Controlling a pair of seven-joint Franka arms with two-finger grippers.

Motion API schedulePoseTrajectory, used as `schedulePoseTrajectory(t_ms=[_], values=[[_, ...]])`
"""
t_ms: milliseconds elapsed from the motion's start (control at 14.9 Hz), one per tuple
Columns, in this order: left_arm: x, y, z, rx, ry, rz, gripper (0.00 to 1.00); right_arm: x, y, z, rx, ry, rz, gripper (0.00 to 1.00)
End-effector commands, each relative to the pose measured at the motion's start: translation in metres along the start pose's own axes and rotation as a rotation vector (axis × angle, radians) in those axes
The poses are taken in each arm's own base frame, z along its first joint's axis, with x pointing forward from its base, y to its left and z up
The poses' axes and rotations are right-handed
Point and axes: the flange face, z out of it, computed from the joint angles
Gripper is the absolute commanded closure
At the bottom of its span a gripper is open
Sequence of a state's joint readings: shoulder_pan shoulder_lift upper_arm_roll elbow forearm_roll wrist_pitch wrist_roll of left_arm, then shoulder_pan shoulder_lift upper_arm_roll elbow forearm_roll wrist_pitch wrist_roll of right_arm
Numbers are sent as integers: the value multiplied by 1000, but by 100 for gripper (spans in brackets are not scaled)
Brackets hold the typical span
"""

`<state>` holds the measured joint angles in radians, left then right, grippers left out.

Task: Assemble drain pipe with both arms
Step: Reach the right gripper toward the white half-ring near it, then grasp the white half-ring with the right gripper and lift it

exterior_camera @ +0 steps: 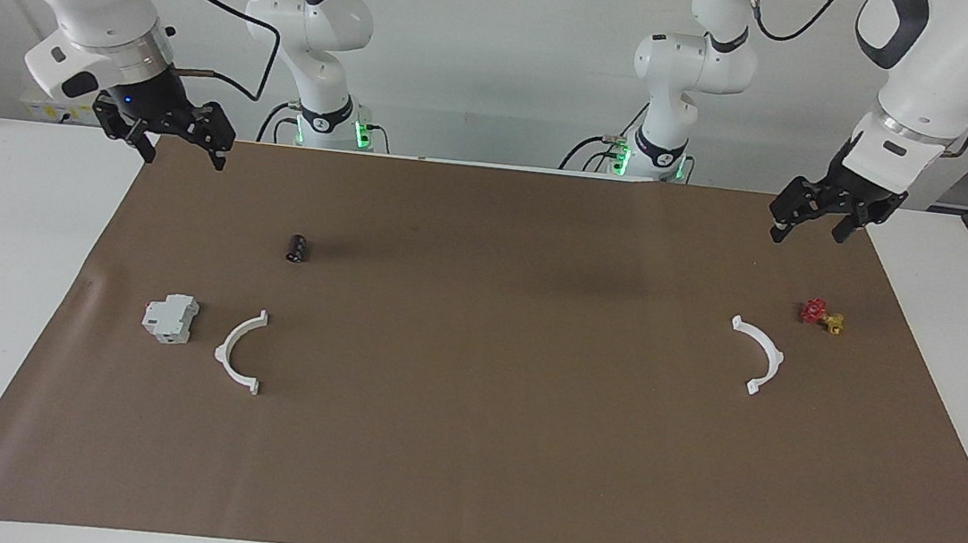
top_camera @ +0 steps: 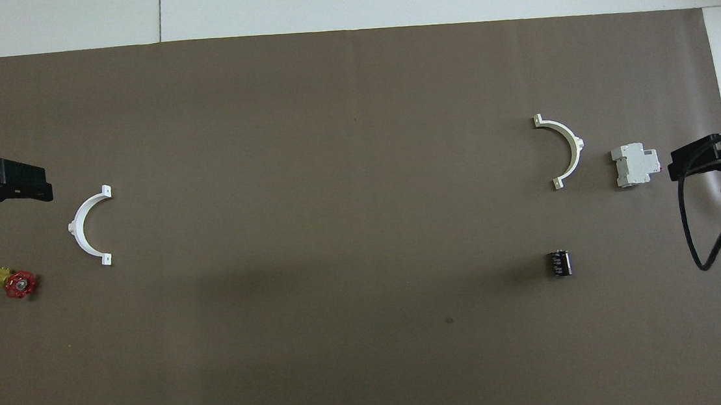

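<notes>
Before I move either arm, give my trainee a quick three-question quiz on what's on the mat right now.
1. True or false: the two white arcs are already joined into a ring.
2. Which item lies beside the arc at the left arm's end: A) grey-white block, B) red-and-yellow valve piece, C) black cylinder?
3. What are the two grippers holding?

Key
1. False. One white arc lies at the right arm's end, the other arc at the left arm's end.
2. B. The valve piece is there; the grey-white block and black cylinder are at the other end.
3. Nothing. The left gripper and right gripper hang with jaws open.
</notes>
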<state>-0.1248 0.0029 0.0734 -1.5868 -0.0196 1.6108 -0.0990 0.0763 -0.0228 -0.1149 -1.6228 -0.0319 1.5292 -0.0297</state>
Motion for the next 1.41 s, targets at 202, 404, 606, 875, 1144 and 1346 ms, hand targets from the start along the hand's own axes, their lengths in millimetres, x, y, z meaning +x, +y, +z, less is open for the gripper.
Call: schedulePoseTrajectory(t_ms=[202, 404, 606, 875, 1144, 1346], values=[[-7, 2, -1, -14, 13, 5, 0, -5, -1, -2, 11, 8, 12, 0], [-7, 2, -1, -14, 13, 5, 0, -7, -5, 4, 13, 7, 7, 0], [-7, 2, -1, -14, 13, 5, 0, 1, -9, 38, 14, 79, -19, 0], [-7, 2, -1, -14, 13, 5, 0, 35, -8, 89, 1, 99, -117, 0], [-7, 2, -1, -14, 13, 5, 0, 81, -2, 157, 25, 155, -249, 0], [-7, 2, 0, -14, 11, 7, 0, 97, 10, 208, 49, 182, -350, 0]])
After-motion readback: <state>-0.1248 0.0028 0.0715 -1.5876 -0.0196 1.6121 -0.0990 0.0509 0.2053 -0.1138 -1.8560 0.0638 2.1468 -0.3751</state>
